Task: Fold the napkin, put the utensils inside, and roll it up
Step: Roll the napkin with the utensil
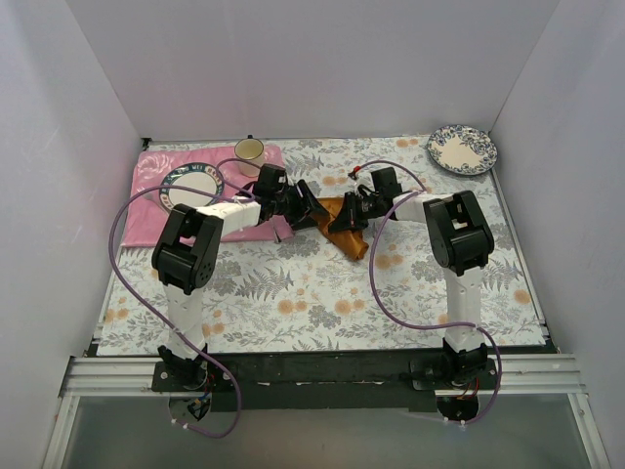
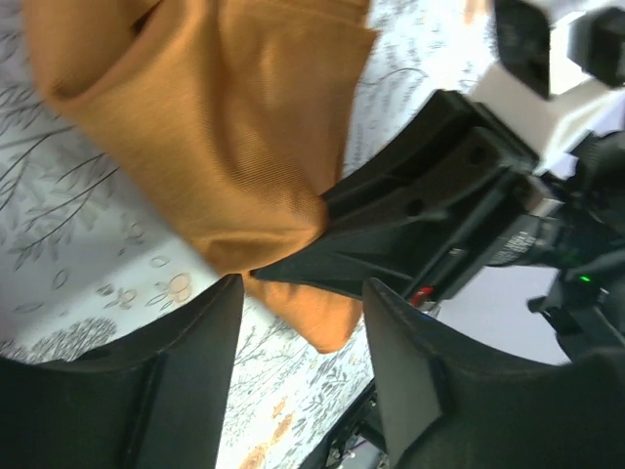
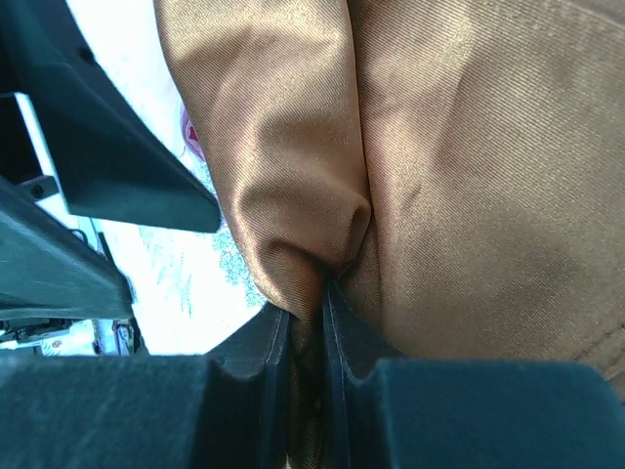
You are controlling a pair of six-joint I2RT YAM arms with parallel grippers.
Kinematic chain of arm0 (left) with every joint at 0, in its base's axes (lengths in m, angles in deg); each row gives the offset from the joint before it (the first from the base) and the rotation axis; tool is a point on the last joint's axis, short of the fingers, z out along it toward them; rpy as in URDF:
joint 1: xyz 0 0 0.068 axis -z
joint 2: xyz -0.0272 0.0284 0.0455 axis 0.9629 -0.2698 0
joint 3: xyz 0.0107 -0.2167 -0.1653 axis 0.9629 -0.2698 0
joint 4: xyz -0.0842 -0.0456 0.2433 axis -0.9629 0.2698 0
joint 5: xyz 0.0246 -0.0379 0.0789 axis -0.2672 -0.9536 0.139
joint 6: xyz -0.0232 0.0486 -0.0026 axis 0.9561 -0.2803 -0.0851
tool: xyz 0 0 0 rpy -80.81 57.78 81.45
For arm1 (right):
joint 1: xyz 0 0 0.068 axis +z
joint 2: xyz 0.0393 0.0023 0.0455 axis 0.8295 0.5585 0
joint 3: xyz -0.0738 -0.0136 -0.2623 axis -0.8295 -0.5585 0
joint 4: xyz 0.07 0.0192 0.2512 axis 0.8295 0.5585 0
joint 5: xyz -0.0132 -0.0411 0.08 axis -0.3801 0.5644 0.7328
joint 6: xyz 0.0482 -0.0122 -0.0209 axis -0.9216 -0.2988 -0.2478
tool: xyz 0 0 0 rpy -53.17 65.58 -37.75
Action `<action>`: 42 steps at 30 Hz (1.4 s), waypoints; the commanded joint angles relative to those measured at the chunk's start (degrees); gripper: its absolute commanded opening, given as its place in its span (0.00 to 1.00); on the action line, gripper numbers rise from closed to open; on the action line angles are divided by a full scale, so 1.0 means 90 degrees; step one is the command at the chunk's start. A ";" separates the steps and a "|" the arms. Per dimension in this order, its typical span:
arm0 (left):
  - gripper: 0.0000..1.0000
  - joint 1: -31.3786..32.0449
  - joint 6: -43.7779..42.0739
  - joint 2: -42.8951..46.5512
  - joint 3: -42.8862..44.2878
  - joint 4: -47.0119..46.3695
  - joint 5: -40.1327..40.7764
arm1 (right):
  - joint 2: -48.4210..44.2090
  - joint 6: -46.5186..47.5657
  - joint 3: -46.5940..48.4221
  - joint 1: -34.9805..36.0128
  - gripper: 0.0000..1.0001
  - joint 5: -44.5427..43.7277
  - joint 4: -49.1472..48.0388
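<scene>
The rust-orange napkin (image 1: 349, 237) hangs bunched over the middle of the floral tablecloth, between the two grippers. My right gripper (image 1: 344, 217) is shut on a fold of the napkin (image 3: 469, 166), and the cloth is pinched tight between its fingers (image 3: 293, 337). My left gripper (image 2: 303, 283) is open right beside it. Its fingers stand apart, with a large bunch of the napkin hanging just beyond them and nothing gripped. From above, the left gripper (image 1: 305, 205) meets the cloth from the left. The utensils are mostly out of view.
A pink placemat (image 1: 156, 210) lies at the back left with a round plate (image 1: 190, 184) on it and a cup (image 1: 249, 150) at its far edge. A patterned plate (image 1: 462, 149) sits in the back right corner. White walls enclose the table.
</scene>
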 commanded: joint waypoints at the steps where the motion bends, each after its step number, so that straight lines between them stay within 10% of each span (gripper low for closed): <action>1: 0.45 0.0013 0.0145 0.0231 -0.0113 -0.0877 -0.0294 | 0.0287 0.0269 0.0044 -0.0085 0.01 -0.0092 0.0421; 19: 0.29 -0.0241 0.0341 -0.1214 0.0541 -0.1737 -0.0294 | 0.0394 0.0698 0.0298 -0.0231 0.07 0.0230 0.0879; 42: 0.26 -0.0348 -0.0343 -0.1800 0.1058 -0.1268 -0.0323 | -0.0689 0.3413 0.1538 0.0208 0.63 -0.2531 0.2999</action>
